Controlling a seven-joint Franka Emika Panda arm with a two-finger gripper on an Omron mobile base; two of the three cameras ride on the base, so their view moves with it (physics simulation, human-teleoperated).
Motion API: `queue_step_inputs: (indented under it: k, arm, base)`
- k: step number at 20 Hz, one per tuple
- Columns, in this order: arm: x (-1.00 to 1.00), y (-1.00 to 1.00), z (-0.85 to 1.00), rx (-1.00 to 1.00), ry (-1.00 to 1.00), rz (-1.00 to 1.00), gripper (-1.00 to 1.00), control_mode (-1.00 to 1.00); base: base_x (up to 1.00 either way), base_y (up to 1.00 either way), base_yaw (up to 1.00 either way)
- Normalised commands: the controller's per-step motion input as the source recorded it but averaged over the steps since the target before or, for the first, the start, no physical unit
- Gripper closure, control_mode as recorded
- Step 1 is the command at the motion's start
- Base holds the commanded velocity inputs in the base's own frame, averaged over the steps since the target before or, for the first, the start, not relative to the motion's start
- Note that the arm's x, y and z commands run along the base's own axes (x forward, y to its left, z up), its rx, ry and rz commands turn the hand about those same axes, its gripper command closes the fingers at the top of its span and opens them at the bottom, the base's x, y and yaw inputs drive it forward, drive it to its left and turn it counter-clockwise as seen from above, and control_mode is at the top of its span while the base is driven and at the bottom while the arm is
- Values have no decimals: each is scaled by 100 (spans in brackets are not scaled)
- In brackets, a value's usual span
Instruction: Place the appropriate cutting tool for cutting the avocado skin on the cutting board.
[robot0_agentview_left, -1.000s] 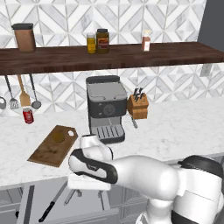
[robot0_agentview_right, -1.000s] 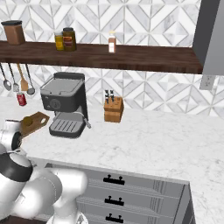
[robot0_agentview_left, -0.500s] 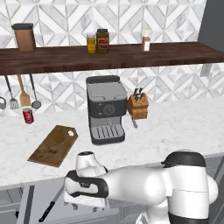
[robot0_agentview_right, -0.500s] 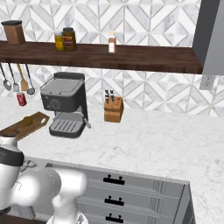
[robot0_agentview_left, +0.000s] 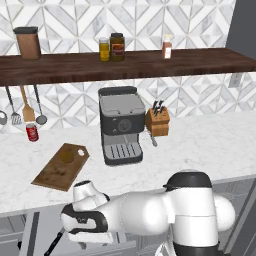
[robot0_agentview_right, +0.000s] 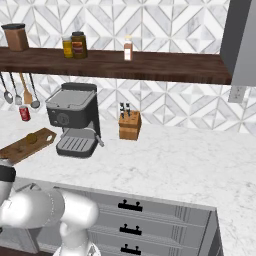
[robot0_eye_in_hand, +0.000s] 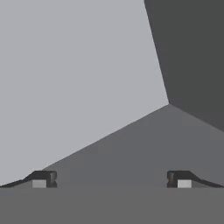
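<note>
The brown cutting board (robot0_agentview_left: 61, 166) lies flat on the marble counter, left of the coffee machine, and it also shows at the left edge of the right base view (robot0_agentview_right: 26, 145). My arm is bent low, with the hand (robot0_agentview_left: 84, 223) under the counter's front edge, below the board. A slim black shape (robot0_agentview_left: 53, 244) lies just left of the hand. It may be the knife's handle, and no blade shows. My gripper (robot0_eye_in_hand: 111, 180) is open with its tips wide apart. Nothing is between them, and plain grey surfaces lie ahead.
A black coffee machine (robot0_agentview_left: 120, 125) and a wooden knife block (robot0_agentview_left: 157, 121) stand at the back of the counter. A red can (robot0_agentview_left: 32, 132) and hanging utensils (robot0_agentview_left: 22, 105) are at the far left. Drawer fronts with black handles (robot0_agentview_right: 130, 206) run below the counter.
My hand has sunk from the counter's front edge to below it, drifting slightly left. The board and the other counter items have not moved.
</note>
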Motion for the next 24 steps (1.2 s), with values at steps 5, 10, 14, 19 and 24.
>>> queue_step_inputs:
  k: [5, 10, 14, 19, 24]
  arm:
    - [-83, 0, 0, 0, 12, 0, -100, -100]
    - [-97, -8, -11, 2, 6, 0, -100, -100]
    - [-30, 4, 11, 3, -6, -4, -100, -100]
    - [39, 52, 29, 5, -22, -13, -100, -100]
    - [33, 55, 4, 0, -19, -16, -100, -100]
  base:
    - [0, 0, 0]
    - [0, 0, 0]
    - [0, 0, 0]
    - [0, 0, 0]
    - [0, 0, 0]
